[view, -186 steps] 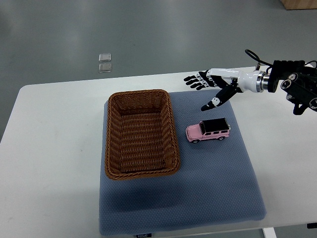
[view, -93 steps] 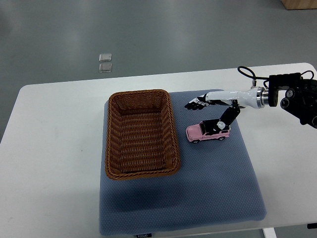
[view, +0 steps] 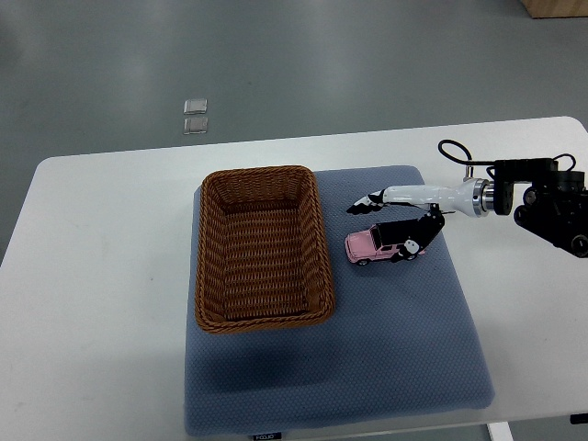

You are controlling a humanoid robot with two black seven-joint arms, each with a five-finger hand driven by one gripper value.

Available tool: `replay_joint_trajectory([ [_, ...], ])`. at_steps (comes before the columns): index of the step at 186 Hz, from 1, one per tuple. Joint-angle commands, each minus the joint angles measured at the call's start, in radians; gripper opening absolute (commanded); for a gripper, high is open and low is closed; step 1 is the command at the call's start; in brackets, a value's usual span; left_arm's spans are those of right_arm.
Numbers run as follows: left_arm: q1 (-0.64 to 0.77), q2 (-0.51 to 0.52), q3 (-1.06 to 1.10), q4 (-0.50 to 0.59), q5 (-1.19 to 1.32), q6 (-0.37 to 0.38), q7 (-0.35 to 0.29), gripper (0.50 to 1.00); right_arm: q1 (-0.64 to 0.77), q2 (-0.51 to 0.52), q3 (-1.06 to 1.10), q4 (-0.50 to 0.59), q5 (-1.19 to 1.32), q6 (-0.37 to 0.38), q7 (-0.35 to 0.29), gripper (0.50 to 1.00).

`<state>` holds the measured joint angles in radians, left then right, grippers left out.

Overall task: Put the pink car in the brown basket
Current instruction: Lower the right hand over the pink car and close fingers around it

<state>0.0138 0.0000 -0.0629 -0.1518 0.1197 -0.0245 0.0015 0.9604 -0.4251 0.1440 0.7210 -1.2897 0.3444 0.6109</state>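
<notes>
Reaching in from the right side, the right hand is stretched out low over the pink car. Its long white fingers point left, just past the far side of the car. Its black and white thumb bends down on the near side and touches the back end of the car. So the car sits between the fingers and the thumb. The hand is open around the car and has not closed on it.

That car has a black roof and stands on its wheels, right under the hand. It sits on the blue mat, with its front pointing left.

Left of the hand, past the fingertips, is the brown basket. It also sits on the blue mat, close to the car but not touching it. Nothing is inside the basket.

Under the mat is the white table. Behind the hand, the dark wrist with a black cable looping over it goes off the right edge. Far from the hand, on the gray floor, lie two small clear squares.
</notes>
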Motion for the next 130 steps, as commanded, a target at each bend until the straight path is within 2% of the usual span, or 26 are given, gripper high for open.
replay_joint_trajectory([
  [1, 0.000, 0.000, 0.000, 0.000, 0.000, 0.000, 0.000, 1.000, 0.000, 0.000, -0.001, 0.000, 0.000, -0.015, 0.000, 0.915],
  [29, 0.000, 0.000, 0.000, 0.000, 0.000, 0.000, 0.000, 1.000, -0.005, 0.002, -0.003, -0.002, -0.007, -0.030, 0.000, 0.901],
  [60, 0.000, 0.000, 0.000, 0.000, 0.000, 0.000, 0.000, 1.000, -0.014, 0.003, -0.014, -0.002, -0.008, -0.031, 0.000, 0.801],
  [102, 0.000, 0.000, 0.000, 0.000, 0.000, 0.000, 0.000, 1.000, -0.012, 0.003, -0.034, -0.003, -0.011, -0.031, 0.000, 0.756],
  [109, 0.000, 0.000, 0.000, 0.000, 0.000, 0.000, 0.000, 1.000, -0.014, 0.003, -0.034, -0.003, -0.013, -0.031, 0.000, 0.727],
  [130, 0.000, 0.000, 0.000, 0.000, 0.000, 0.000, 0.000, 1.000, -0.014, 0.003, -0.037, -0.003, -0.013, -0.031, 0.000, 0.691],
])
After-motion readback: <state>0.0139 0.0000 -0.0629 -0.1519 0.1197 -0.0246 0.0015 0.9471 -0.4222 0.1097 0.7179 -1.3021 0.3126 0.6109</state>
